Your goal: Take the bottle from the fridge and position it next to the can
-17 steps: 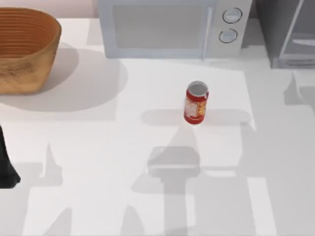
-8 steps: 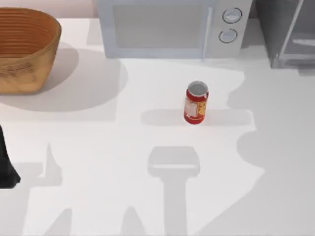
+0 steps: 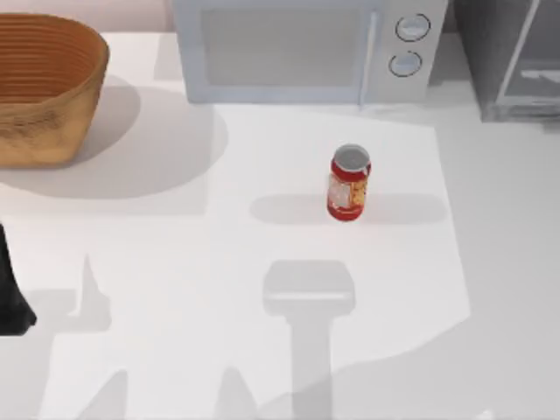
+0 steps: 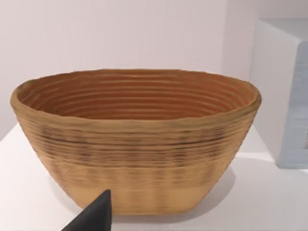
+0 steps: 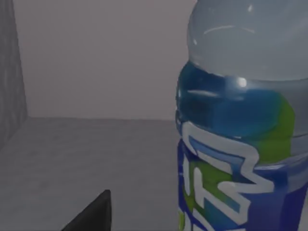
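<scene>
jaw state of either gripper: cannot tell. bottle (image 5: 240, 130), clear blue with blue-green-white label, stands upright inside grey fridge (image 3: 512, 57). red can (image 3: 349, 183) mid-table. wicker basket (image 4: 134, 139) holds nothing.

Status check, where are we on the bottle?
Right tool at bottle, inside fridge. Can standing mid-table, nothing near it. Left arm parked facing basket.

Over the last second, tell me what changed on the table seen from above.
Only shadows shifted: the large shade on the table's right side spread, then drew back toward the right and front edges. The small red cylindrical can, woven brown basket, white microwave and dark grey fridge stayed put.
</scene>
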You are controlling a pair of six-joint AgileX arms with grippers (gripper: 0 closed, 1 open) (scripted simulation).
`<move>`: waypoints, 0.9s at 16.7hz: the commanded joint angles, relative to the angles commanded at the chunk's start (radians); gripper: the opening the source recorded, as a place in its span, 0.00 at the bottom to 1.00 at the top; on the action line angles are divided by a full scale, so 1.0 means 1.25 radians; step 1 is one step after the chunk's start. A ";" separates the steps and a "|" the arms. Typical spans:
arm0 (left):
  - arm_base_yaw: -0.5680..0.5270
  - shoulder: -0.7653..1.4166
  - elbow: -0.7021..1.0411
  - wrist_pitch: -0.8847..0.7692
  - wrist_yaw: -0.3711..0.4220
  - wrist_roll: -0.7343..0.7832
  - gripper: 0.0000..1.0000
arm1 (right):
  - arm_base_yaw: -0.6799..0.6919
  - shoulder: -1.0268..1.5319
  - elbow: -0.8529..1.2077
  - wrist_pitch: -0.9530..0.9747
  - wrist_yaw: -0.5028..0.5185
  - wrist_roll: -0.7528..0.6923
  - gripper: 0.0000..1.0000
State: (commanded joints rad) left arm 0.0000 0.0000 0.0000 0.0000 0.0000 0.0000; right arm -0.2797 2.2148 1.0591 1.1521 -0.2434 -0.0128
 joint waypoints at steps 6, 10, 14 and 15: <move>0.000 0.000 0.000 0.000 0.000 0.000 1.00 | 0.006 0.014 0.028 -0.015 0.005 0.000 1.00; 0.000 0.000 0.000 0.000 0.000 0.000 1.00 | 0.015 0.071 0.140 -0.069 0.016 -0.001 1.00; 0.000 0.000 0.000 0.000 0.000 0.000 1.00 | 0.024 0.116 0.234 -0.118 0.026 -0.001 1.00; 0.000 0.000 0.000 0.000 0.000 0.000 1.00 | 0.025 0.119 0.241 -0.122 0.027 -0.001 1.00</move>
State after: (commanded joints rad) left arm 0.0000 0.0000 0.0000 0.0000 0.0000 0.0000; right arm -0.2482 2.3640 1.3600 0.9998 -0.2101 -0.0143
